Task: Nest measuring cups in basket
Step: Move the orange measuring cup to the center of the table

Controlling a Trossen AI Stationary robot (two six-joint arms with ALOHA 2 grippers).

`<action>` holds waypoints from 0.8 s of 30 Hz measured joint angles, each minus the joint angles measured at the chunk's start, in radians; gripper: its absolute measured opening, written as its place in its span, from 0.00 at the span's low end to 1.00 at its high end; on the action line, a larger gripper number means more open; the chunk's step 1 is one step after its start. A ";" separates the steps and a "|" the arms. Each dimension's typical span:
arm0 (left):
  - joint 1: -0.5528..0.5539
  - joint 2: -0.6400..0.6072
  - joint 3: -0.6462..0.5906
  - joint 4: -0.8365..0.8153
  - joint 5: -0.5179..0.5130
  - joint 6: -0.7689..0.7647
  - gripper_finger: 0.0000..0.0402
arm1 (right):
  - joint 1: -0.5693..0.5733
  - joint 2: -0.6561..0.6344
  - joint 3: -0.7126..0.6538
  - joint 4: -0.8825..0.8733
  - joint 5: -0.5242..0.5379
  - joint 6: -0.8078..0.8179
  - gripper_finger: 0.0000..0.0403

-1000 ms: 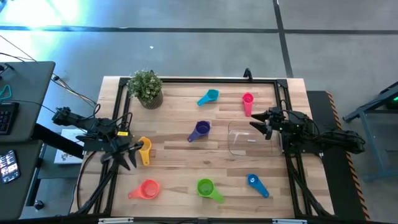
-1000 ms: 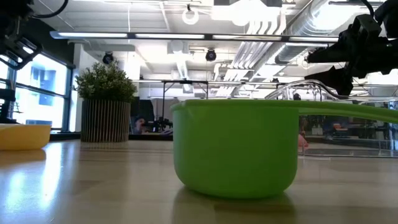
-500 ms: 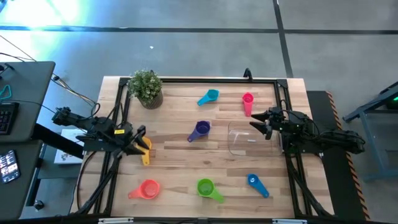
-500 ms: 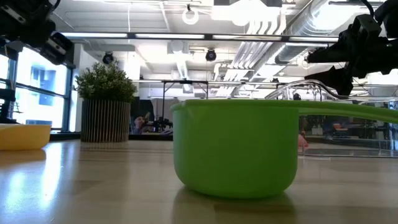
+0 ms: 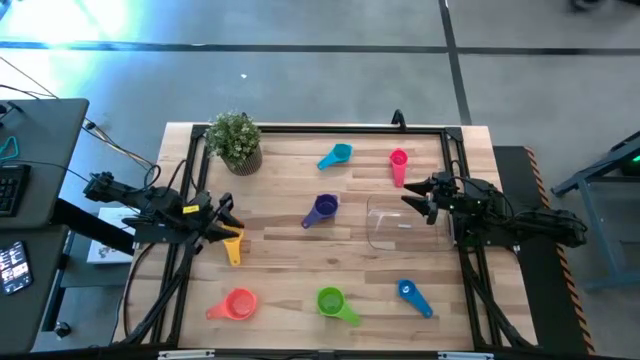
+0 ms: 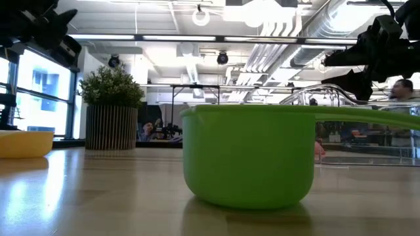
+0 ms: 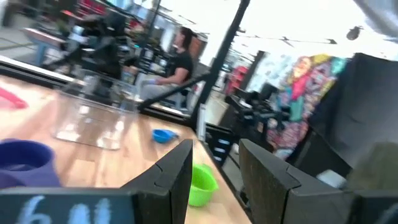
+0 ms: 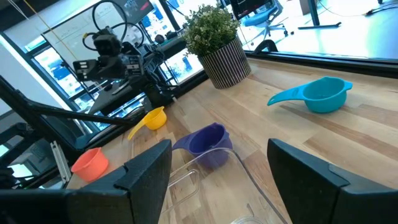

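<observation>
Left gripper [image 5: 222, 222] sits at the left edge of the table in the high view, directly over the bowl end of the yellow cup [image 5: 233, 246]. Its fingers [image 7: 173, 177] stand spread with a clear gap in the left wrist view, nothing between them.

Yellow cup: only the handle shows clearly, running from under the gripper toward the lower edge of the frame, so its long axis is roughly up-down in the high view. The bowl is mostly hidden by the gripper; contact with it cannot be confirmed. Judgement: the pick turns on closing across the rim or handle root, crosswise to that axis.

Right gripper [image 5: 422, 200] hovers at the right side of the frame, at the upper right edge of the clear basket [image 5: 385, 238]; fingers [image 8: 146, 168] spread, empty.

Basket holds no cups. Other cups lie loose on the wood:
- light blue cup [image 5: 337, 155], top centre
- magenta cup [image 5: 398, 164], top right, just above the basket
- purple cup [image 5: 322, 209], centre, left of the basket
- salmon cup [image 5: 236, 303], lower left
- green cup [image 5: 334, 302], bottom centre
- blue cup [image 5: 412, 295], lower right

Left arm is plainly nearer the yellow and salmon cups; right arm is nearer magenta and blue. Potted plant [image 5: 236, 140] at upper left, clear of the work
</observation>
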State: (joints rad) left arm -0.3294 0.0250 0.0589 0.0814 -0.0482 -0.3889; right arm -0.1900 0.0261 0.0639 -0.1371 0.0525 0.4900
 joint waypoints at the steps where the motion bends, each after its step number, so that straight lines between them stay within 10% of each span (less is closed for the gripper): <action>1: 0.000 0.000 0.000 0.000 -0.016 0.000 0.30 | 0.000 0.000 0.000 0.000 0.000 0.000 0.64; 24: 0.000 0.041 0.039 0.097 -0.042 0.008 0.30 | 0.000 0.000 0.000 0.000 0.000 0.000 0.64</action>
State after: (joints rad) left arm -0.3294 0.0660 0.0980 0.1783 -0.0906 -0.3807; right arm -0.1898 0.0261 0.0639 -0.1371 0.0525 0.4900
